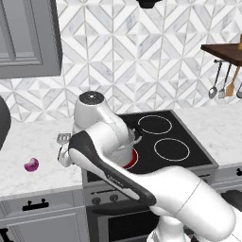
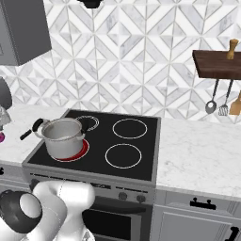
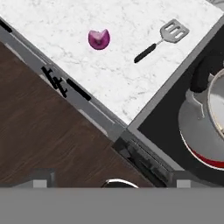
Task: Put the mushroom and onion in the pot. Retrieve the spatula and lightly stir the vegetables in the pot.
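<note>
1. Looking from the left base view, the onion [image 1: 31, 165] lies alone on the marble bench [image 1: 33, 142] left of the stove [image 1: 175, 142]. The spatula [image 1: 63, 138] shows its slotted head just beside the white arm, which crosses in front of it and hides the handle. The arm also covers most of the pot [image 1: 126, 147]; part of its steel wall and rim shows above a red-glowing burner. At the far right a wooden shelf [image 1: 222, 52] carries a hanging ladle [image 1: 213, 90], a second small metal turner and an orange wooden spatula [image 1: 230, 85]. A grey wall cabinet [image 1: 28, 38] hangs at upper left.

2. In the right base view the pot [image 2: 62, 136] stands on the stove's front-left burner, red ring under it, its pale inside in view; I cannot tell whether anything lies in it. The spatula's black handle [image 2: 26, 134] pokes out just left of the stove edge. A sliver of purple at the left edge is the onion [image 2: 1, 137].

3. In the hand view the onion [image 3: 99, 39] and the spatula [image 3: 162, 39] lie well apart on the bench, nothing between them. The pot [image 3: 205, 122] sits at the right edge on the black stovetop. The claw fingertips show wide apart at the bottom corners, so the claw is released.
</note>
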